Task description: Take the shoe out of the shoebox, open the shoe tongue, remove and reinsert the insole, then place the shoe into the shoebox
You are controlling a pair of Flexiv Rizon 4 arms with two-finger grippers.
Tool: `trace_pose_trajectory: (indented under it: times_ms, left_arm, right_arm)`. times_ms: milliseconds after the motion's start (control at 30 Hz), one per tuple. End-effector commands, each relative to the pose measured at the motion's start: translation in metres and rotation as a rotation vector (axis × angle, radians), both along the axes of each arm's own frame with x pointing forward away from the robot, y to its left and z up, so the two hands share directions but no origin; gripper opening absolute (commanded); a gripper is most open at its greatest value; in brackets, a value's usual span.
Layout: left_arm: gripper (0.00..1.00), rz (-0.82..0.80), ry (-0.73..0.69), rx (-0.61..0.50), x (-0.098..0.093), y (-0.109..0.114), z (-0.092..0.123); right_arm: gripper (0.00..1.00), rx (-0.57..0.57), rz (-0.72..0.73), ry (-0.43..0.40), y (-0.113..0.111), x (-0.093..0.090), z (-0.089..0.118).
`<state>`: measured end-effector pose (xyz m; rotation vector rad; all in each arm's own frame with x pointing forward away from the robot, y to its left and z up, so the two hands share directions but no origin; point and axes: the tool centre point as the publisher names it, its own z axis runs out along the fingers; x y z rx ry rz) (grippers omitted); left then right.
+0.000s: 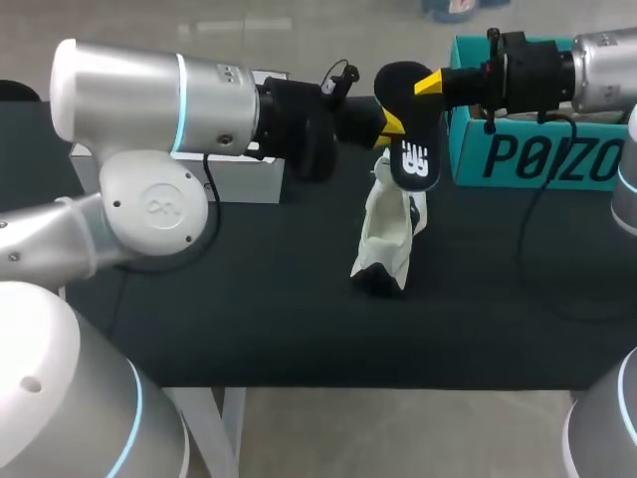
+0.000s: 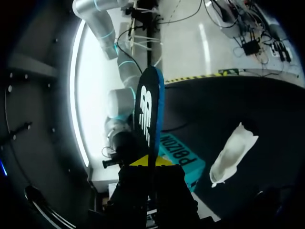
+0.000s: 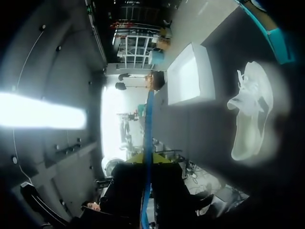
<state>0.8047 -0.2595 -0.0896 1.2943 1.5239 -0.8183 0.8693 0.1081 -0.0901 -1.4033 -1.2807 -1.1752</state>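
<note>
Black foam insole (image 1: 412, 149) hangs in the air just above the white shoe (image 1: 388, 234) lying on the desk (image 1: 249, 299), with left hand (image 1: 389, 122) and right hand (image 1: 429, 84) both pinching it. It looks light and floppy, so it is best gripped near the heel.

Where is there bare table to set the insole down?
Bare table in front of the shoebox, right of the shoe, and along the near edge. Crowded at the back, where left gripper and right gripper hold the insole.
</note>
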Motion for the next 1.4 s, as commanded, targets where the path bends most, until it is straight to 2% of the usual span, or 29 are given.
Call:
trace_pose_trajectory:
  times_ms: [33, 400, 1000, 1200, 1400]
  left_arm:
    - [1.0, 0.002, 0.012, 0.029, 0.002, 0.004, 0.003]
    - [1.0, 0.011, 0.047, 0.092, 0.005, 0.015, -0.003]
    - [1.0, 0.054, 0.119, 0.158, 0.008, 0.049, -0.01]
    - [1.0, 0.034, 0.192, 0.26, 0.006, 0.063, -0.007]
    - [1.0, 0.018, 0.233, 0.327, 0.005, 0.066, -0.003]
  right_arm:
    - [0.0, 0.002, 0.0, 0.0, 0.0, 0.003, -0.001]
    - [0.0, -0.008, -0.006, 0.004, -0.001, 0.004, -0.003]
    - [0.0, -0.016, -0.022, 0.026, -0.003, 0.006, -0.008]
    - [0.0, -0.02, -0.024, 0.042, -0.004, 0.005, -0.013]
    - [0.0, -0.026, -0.022, 0.06, -0.003, 0.008, -0.017]
